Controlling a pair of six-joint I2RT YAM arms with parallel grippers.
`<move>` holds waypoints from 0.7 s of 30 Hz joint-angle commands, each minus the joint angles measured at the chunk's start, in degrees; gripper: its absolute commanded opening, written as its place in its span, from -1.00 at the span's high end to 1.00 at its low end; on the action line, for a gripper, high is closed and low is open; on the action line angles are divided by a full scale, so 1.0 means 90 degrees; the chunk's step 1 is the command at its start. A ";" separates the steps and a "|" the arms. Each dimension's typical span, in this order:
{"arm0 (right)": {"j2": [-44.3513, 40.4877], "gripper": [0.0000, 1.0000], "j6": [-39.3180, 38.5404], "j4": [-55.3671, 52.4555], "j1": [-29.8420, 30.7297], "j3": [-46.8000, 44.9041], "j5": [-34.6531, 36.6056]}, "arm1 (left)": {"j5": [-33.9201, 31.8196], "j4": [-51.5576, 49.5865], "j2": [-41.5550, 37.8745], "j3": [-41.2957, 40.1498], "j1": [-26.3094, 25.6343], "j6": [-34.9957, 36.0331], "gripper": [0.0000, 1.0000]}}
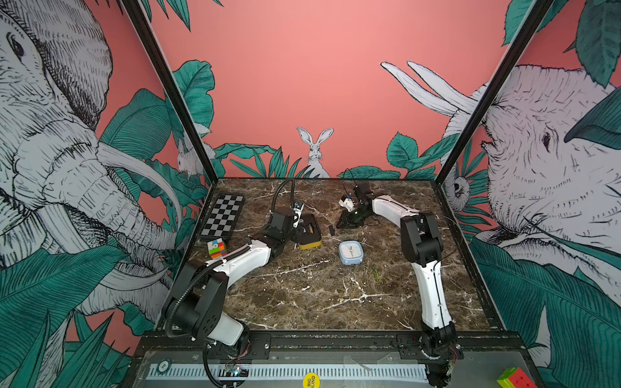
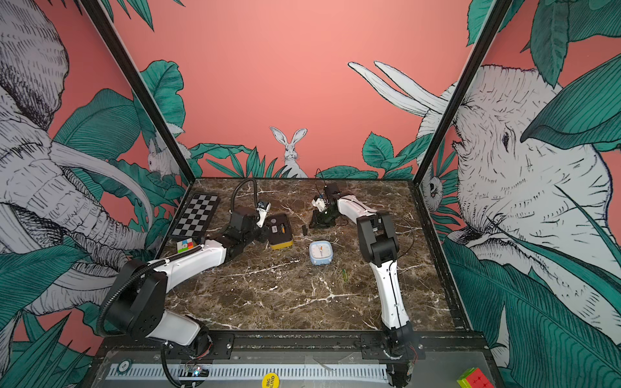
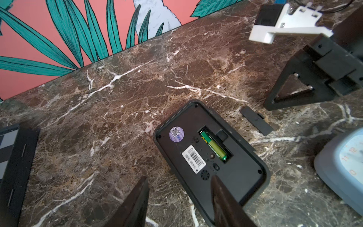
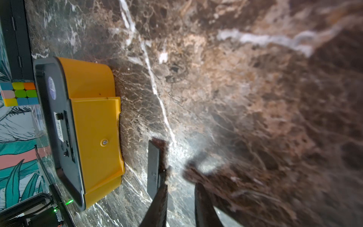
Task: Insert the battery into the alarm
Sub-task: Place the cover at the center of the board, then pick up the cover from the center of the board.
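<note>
Frankly, much of the scene was cut off or hard to read. In the left wrist view the left gripper [image 3: 179,177] showed only two dark fingertips, set wide apart. A corner of the alarm [image 3: 241,176] lay between them, but whether either tip touched it could not be told. The alarm lay face down, black back up, and the green battery [image 3: 213,146] sat in its open compartment, the lettering too small to make out. The battery cover [image 3: 256,120] lay flat on the table just beside the alarm.

In the right wrist view the right gripper [image 4: 181,184] stood narrowly parted with nothing between its fingers. One tip was close against the end of the cover, and the marble beyond it was blurred. A coloured cube [image 3: 341,167] ran off the frame edge.

In both top views the table [image 1: 302,295] was brown marble veined with white. It also carried a chessboard [image 1: 223,216] and a coloured cube [image 1: 216,248]. The pink wall [image 1: 322,84] behind bore green leaves, a rabbit [image 1: 316,147] and elephants.
</note>
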 commanded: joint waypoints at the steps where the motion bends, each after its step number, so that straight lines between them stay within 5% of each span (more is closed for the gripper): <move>1: -0.0152 0.50 0.0097 0.0083 0.0102 -0.0197 0.0160 | 0.0123 -0.0117 0.0012 0.0193 0.0050 -0.0286 -0.04; 21: 0.0123 0.61 0.0255 -0.0071 0.0177 -0.0015 -0.0217 | 0.0202 -0.0139 0.0202 0.0153 0.0108 -0.0452 -0.02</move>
